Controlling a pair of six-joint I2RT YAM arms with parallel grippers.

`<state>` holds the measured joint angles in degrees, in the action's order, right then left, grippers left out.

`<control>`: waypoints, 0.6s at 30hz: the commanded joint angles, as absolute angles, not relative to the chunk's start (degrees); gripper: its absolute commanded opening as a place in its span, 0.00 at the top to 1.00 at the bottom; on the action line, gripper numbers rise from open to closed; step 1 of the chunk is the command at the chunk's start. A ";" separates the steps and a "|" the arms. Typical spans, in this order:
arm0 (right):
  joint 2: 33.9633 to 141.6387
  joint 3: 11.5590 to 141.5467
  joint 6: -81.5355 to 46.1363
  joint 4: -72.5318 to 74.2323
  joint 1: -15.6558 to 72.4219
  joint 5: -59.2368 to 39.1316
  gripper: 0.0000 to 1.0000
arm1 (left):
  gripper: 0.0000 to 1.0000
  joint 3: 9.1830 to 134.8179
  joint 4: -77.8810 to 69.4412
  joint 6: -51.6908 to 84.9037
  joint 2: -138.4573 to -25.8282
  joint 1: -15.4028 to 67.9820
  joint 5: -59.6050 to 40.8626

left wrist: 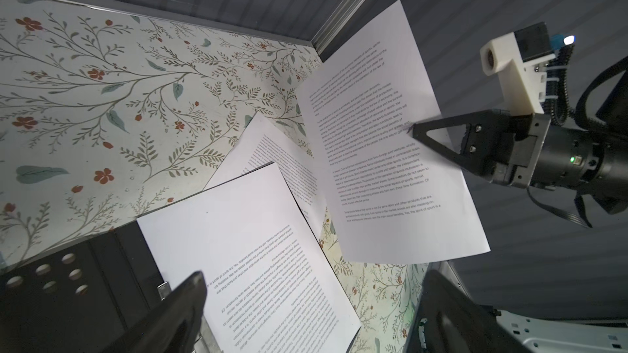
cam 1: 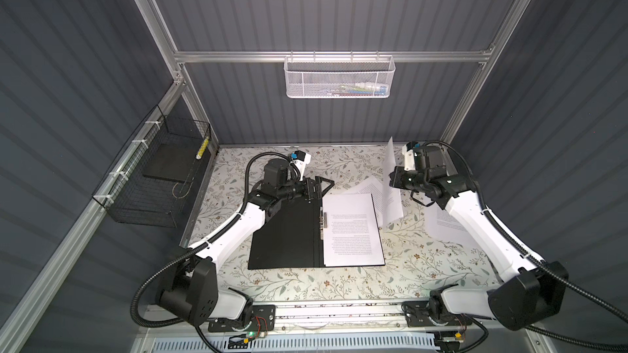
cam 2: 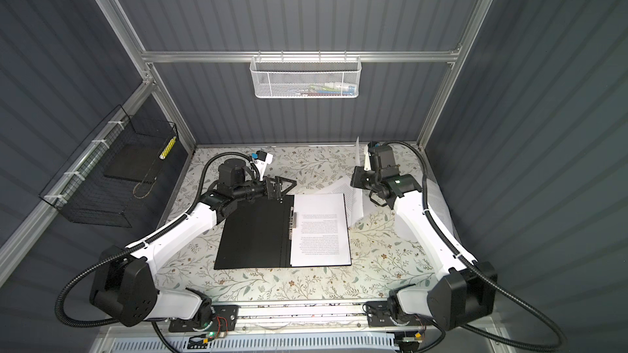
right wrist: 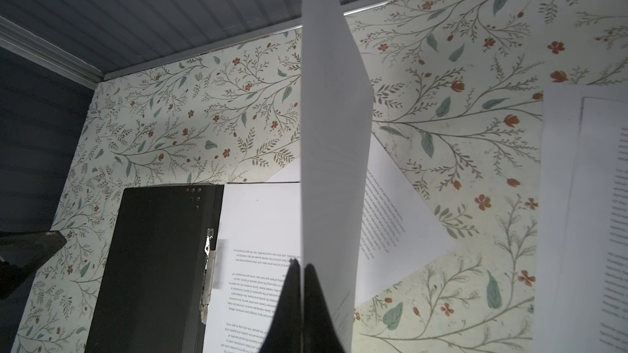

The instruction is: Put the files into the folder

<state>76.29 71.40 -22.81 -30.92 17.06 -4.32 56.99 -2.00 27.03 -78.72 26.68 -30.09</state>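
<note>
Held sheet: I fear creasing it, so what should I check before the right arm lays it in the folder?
1. Right pincer shut on held sheet: ok.
2. Held sheet level above folder: not ok, it stands upright beside it.
3. Folder open, black inside up: ok.
4. Filed sheet flat on one half: ok.
5. Left pincer, open, pressing on the cover: not ok, it hovers clear of it.

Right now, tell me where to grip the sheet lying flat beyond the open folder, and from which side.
Take the sheet by its exposed far corner, coming low from the far right. It lies flat and skewed on the table, its near part tucked under the open folder, so probably only that side offers an edge.
</note>
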 commanded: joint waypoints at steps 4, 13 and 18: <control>78.18 73.59 -28.13 -27.92 21.04 -14.99 1.00 | 0.00 52.29 1.92 24.17 -74.67 26.54 -25.03; 73.38 65.41 -32.27 -21.04 19.12 -24.92 1.00 | 0.00 47.80 5.06 22.33 -71.33 26.54 -21.61; 72.92 55.10 -31.25 -18.05 12.44 -26.42 1.00 | 0.00 44.63 4.84 22.76 -69.17 26.54 -19.56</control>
